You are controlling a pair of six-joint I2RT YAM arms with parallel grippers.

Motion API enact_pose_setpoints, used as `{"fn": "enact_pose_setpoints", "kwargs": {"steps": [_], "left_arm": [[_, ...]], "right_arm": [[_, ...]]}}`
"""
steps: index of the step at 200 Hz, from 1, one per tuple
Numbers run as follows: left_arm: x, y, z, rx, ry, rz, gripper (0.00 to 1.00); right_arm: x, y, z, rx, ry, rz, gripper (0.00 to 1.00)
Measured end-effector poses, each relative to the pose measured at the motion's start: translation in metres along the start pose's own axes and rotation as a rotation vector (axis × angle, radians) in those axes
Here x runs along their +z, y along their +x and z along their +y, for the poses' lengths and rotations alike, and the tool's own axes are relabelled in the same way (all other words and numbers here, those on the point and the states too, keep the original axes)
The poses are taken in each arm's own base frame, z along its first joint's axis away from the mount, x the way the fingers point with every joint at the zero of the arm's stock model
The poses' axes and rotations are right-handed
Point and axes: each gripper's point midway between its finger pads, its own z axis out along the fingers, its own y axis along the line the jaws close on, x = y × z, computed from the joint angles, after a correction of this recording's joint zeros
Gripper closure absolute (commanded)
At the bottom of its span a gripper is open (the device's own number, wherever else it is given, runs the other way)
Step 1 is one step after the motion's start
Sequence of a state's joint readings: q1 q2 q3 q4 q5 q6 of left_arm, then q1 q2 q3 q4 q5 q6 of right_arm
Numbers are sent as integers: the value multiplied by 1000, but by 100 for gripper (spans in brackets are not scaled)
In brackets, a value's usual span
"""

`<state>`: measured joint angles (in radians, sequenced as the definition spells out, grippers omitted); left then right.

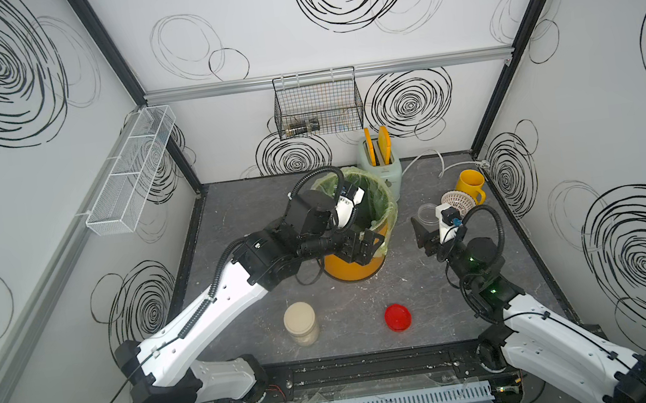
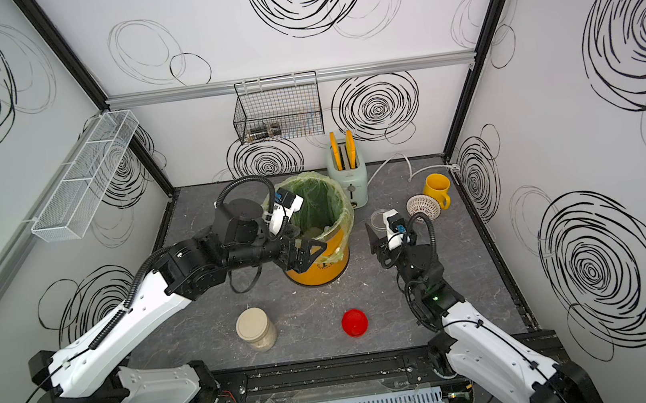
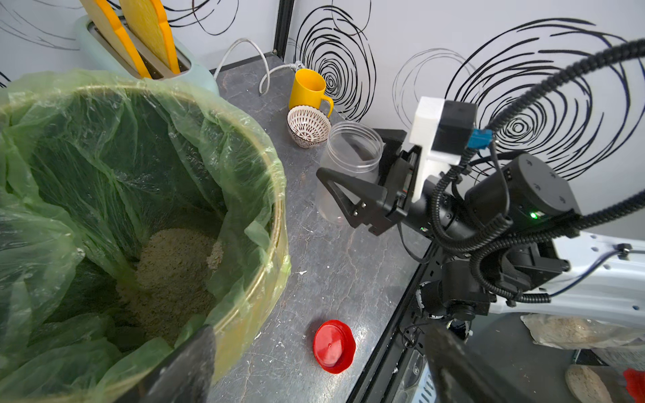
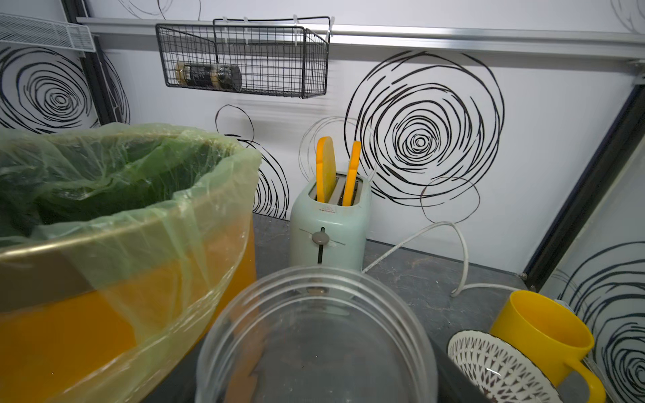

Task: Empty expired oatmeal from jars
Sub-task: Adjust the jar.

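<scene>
My left hand [image 1: 365, 247] hangs spread and empty at the rim of the orange bucket [image 1: 357, 269], and my right hand [image 1: 425, 227] is pinching the empty jar [image 3: 350, 146] upright near the bowl [image 3: 309, 125]. The cream-lidded jar [image 1: 300, 318] stands at the front of the worktop [image 1: 350, 303], packed with oatmeal [image 1: 309, 337]. I judge it heavy for its size with smooth, slippery walls, so I'd clamp it squarely round the body, leaving the lid free to twist.

Left arm [image 1: 209, 308] and right arm [image 1: 537, 322]: white shells, black joint housings. Black ribbed cable [image 1: 317, 171] loops over each wrist. Green lights [image 1: 472, 260] on right joints. White camera mount [image 3: 432, 136], blue connector [image 3: 480, 137]. Black triangular fingers [image 3: 375, 199], screws visible.
</scene>
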<state>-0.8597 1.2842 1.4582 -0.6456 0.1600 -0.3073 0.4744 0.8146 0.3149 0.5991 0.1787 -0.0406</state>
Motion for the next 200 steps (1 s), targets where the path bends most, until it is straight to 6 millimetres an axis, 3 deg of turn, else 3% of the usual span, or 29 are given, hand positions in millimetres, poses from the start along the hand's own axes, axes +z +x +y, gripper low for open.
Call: {"fn": "enact_pose_setpoints", "kwargs": {"steps": [72, 102, 138, 200], "left_arm": [[-13, 7, 33, -53, 0, -48, 4], [-19, 12, 43, -73, 5, -61, 4], [-27, 15, 49, -87, 10, -79, 4], [-32, 20, 57, -100, 9, -89, 4]], "right_arm": [[35, 23, -9, -77, 19, -42, 42], [37, 42, -25, -92, 52, -50, 42], [37, 52, -39, -73, 78, -72, 41], [62, 71, -29, -33, 11, -56, 39]]}}
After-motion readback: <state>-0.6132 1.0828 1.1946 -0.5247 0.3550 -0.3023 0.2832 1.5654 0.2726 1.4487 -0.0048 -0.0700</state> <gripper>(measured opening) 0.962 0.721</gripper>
